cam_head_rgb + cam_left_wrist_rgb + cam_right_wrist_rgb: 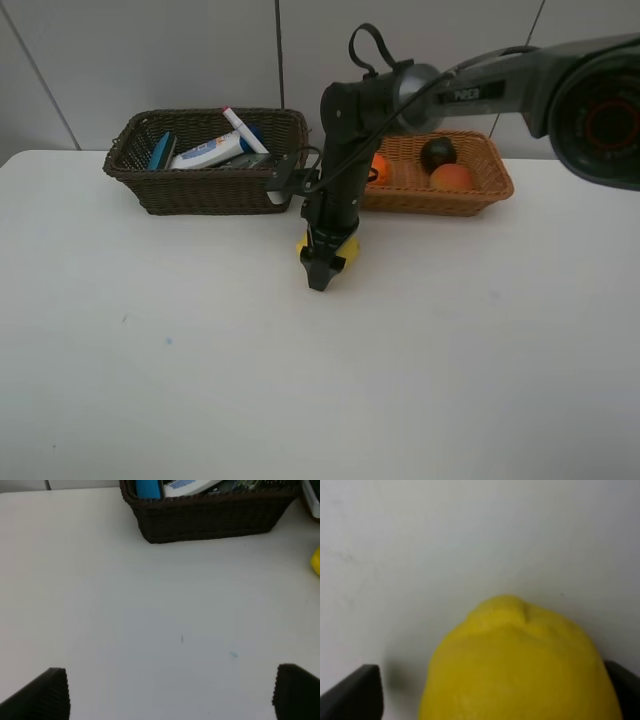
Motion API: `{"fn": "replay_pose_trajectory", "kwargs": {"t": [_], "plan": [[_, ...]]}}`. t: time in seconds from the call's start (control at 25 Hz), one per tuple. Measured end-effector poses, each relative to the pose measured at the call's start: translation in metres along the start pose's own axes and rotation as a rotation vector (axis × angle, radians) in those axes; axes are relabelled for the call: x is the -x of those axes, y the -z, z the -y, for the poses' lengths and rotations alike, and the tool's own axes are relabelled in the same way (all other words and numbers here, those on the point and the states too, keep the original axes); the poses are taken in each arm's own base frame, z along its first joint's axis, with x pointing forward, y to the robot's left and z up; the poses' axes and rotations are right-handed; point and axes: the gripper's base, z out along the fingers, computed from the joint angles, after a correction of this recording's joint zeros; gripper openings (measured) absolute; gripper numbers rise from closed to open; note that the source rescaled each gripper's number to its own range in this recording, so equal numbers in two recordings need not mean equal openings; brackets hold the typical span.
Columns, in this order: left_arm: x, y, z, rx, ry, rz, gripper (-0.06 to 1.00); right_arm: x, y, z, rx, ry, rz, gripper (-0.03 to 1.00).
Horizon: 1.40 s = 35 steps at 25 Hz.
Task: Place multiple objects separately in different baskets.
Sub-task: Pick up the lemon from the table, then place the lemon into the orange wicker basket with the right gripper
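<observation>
The yellow lemon [347, 249] lies on the white table in front of the two baskets. My right gripper [320, 268] points down over it, its jaws open on either side of the lemon [520, 670], with a gap still showing on one side. The dark brown basket [200, 190] holds the white blue-capped tube [210, 152], the pink-tipped marker [243, 130] and the black-blue eraser block [160, 152]. The light tan basket [440, 200] holds the orange [378, 168], the mangosteen [438, 153] and the peach [452, 177]. My left gripper [172, 695] is open and empty over bare table. I cannot make out the pump bottle.
The left wrist view shows the dark basket [210, 520] ahead and the lemon's edge [316, 560] at the side. The right arm [480, 90] reaches across in front of the tan basket. A grey panelled wall stands behind the table.
</observation>
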Motion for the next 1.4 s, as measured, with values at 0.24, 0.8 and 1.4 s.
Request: {"fn": "replay_pose_trajectory", "kwargs": {"t": [0.24, 0.8, 1.4], "plan": [[0.000, 0.000, 0.000, 0.000, 0.000, 0.000, 1.00, 0.000, 0.000, 0.000, 0.005, -0.003, -0.002, 0.58], [0.000, 0.000, 0.000, 0.000, 0.000, 0.000, 1.00, 0.001, 0.010, -0.002, 0.061, -0.020, -0.044, 0.57], [0.000, 0.000, 0.000, 0.000, 0.000, 0.000, 1.00, 0.012, 0.131, 0.032, -0.206, -0.101, 0.162, 0.57]]}}
